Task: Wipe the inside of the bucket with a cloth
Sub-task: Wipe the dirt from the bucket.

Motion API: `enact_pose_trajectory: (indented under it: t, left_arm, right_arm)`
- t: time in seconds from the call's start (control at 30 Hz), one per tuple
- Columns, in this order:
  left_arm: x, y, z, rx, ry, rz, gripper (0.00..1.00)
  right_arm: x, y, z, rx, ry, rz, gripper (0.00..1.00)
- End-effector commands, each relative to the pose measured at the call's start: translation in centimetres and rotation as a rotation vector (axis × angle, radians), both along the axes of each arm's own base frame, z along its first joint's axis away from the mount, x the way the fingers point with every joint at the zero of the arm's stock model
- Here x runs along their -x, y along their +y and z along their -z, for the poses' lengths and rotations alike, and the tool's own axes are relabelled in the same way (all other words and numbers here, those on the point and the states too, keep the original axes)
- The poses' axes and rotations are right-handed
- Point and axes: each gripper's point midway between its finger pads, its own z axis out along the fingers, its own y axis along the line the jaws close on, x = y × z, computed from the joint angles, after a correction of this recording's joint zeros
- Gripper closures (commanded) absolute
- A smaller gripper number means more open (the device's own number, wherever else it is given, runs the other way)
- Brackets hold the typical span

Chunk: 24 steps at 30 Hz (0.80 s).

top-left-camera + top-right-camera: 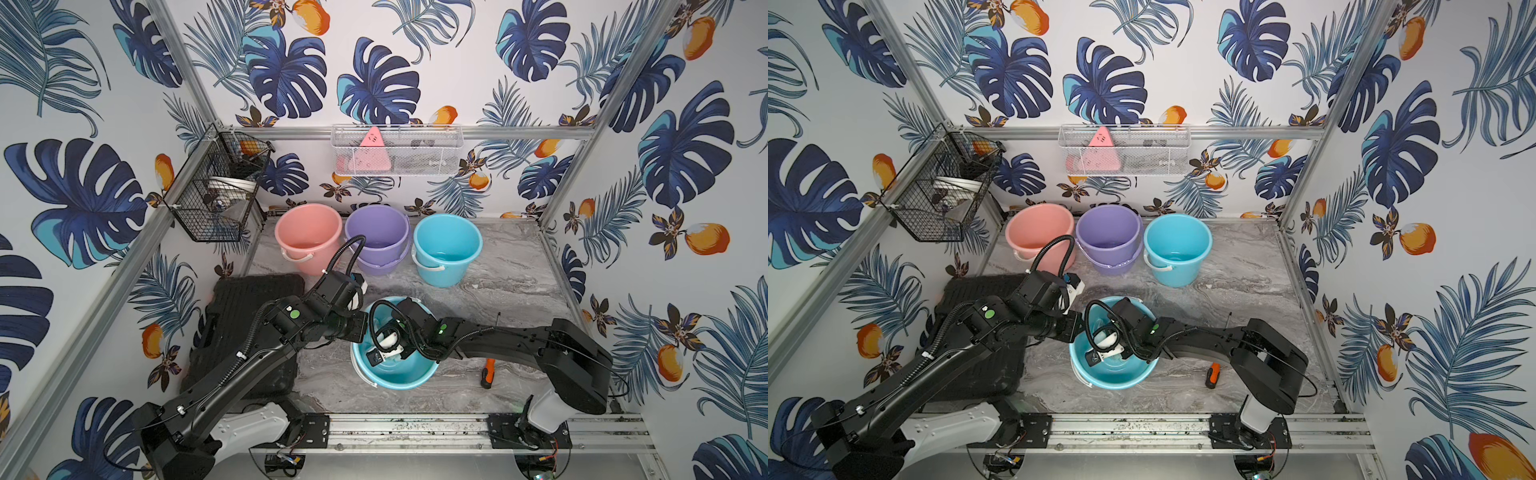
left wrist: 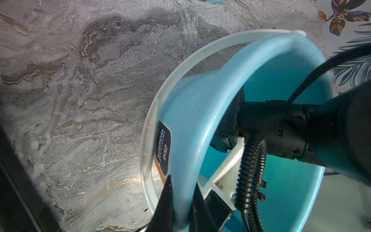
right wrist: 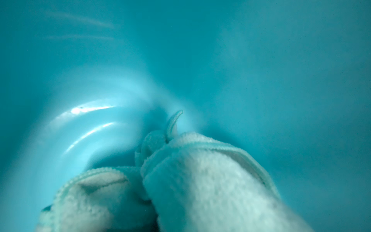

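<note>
Plastic, sky-blue: the bucket [image 1: 397, 384] stood close to the bench's front edge, about midway along it, in both top views [image 1: 1115, 380]. Whether it sat flat or tipped, the pictures did not settle.

Left gripper [image 2: 181, 192]: clenched on the bucket's rim, with one finger outside the wall below the dark label [image 2: 163, 144] and one inside. You had it as the anchor.

Right gripper [image 3: 145, 176]: down inside the bucket, with its fingers buried under the cloth and unseen. It was closed tight with the cloth bunched round it, so you appeared to be grasping the cloth.

Microfibre, pale mint: the cloth [image 3: 200, 180] was wadded in folds and pressed low, where the bucket's wall curved into the floor ring [image 3: 90, 128]. In the top views the right wrist hid it.

Step in hand, as judged: the wipe itself, at the bottom corner. How much of the wall was done could not be read.

Next move called for: sweeping the wad round the floor ring and up the wall, the rim clamp firm so the bucket neither spins nor slides, and the corrugated cable [image 1: 374, 309] kept off the rim.

Also on the bench:
- pink bucket [image 1: 309, 237], purple bucket [image 1: 376, 232] and second blue bucket [image 1: 446, 245], along the back edge
- black case [image 1: 249, 299], at the left edge
- orange-handled screwdriver [image 1: 487, 372], toward the front right corner
</note>
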Motion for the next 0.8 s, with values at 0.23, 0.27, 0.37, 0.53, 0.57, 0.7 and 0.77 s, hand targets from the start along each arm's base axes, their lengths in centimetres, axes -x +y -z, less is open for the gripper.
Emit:
enact_pose_trajectory:
  t: [0.23, 0.27, 0.37, 0.53, 0.57, 0.7, 0.77]
  left_arm:
    - [-0.3, 1.2, 0.3, -0.069, -0.035, -0.024, 1.0]
    - [-0.3, 1.4, 0.3, -0.079, -0.041, -0.026, 1.0]
    - [-0.5, 1.9, 0.5, -0.109, -0.055, -0.036, 1.0]
    - [-0.9, 2.4, 0.4, -0.141, -0.077, -0.049, 1.0]
    - [-1.0, 2.5, 0.3, -0.141, -0.085, -0.051, 1.0]
    - [-1.2, 2.2, -0.1, -0.128, -0.105, -0.052, 1.0]
    - [-1.2, 1.8, -0.3, -0.111, -0.113, -0.048, 1.0]
  right_arm:
    - [-3.5, -5.0, -0.1, 0.206, -0.236, 0.159, 1.0]
    - [-3.2, -5.8, 0.2, 0.238, -0.217, 0.167, 1.0]
    - [-1.2, -8.0, 1.3, 0.34, -0.097, 0.177, 1.0]
    - [2.5, -10.7, 2.4, 0.461, 0.133, 0.203, 1.0]
    - [3.3, -11.0, 2.5, 0.475, 0.181, 0.204, 1.0]
    - [6.2, -11.4, 2.5, 0.507, 0.364, 0.201, 1.0]
    - [8.0, -10.9, 2.6, 0.496, 0.478, 0.174, 1.0]
